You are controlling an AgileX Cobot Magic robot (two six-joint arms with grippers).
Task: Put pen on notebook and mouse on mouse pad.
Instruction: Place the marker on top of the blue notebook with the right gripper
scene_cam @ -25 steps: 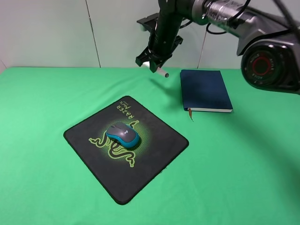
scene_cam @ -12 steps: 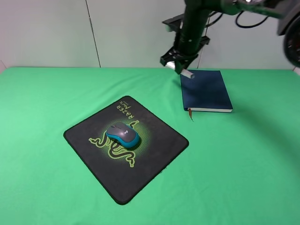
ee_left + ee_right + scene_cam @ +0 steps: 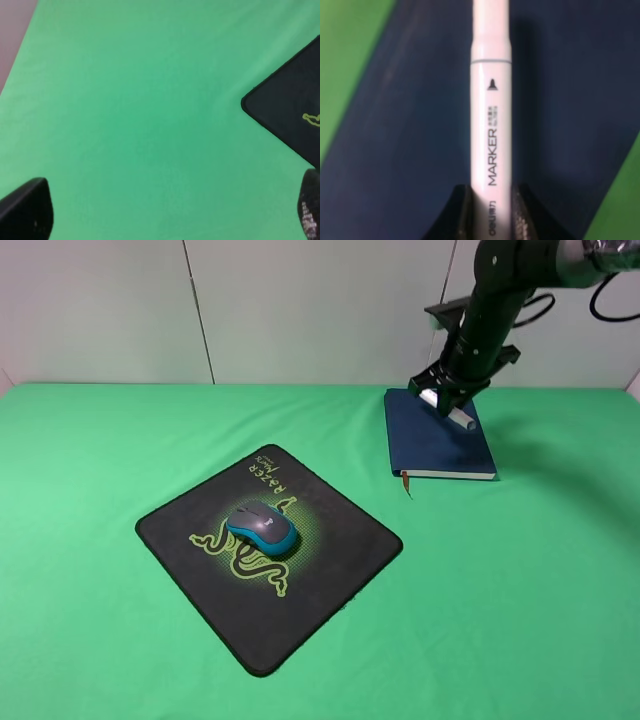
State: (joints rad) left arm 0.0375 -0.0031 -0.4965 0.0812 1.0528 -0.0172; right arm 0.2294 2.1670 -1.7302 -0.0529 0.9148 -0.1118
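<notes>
**Right pincer (image 3: 447, 405) tight on pen (image 3: 461, 418), over notebook (image 3: 436, 445)**

Pinches pen around its middle between 2 fingers (image 3: 462, 215), white barrel stretched across the dark blue cover. Touching cover or not: cannot tell. Left pincer (image 3: 167, 215) spread wide over green cloth (image 3: 125, 100), beside 1 corner of mouse pad (image 3: 290, 115). Mouse (image 3: 263, 526) parked mid-pad, on the green logo.

You're seeing open green cloth (image 3: 340, 420) lying between mouse pad (image 3: 322, 580) and notebook (image 3: 425, 445); right gripper (image 3: 446, 405) is crowding the notebook's top.
</notes>
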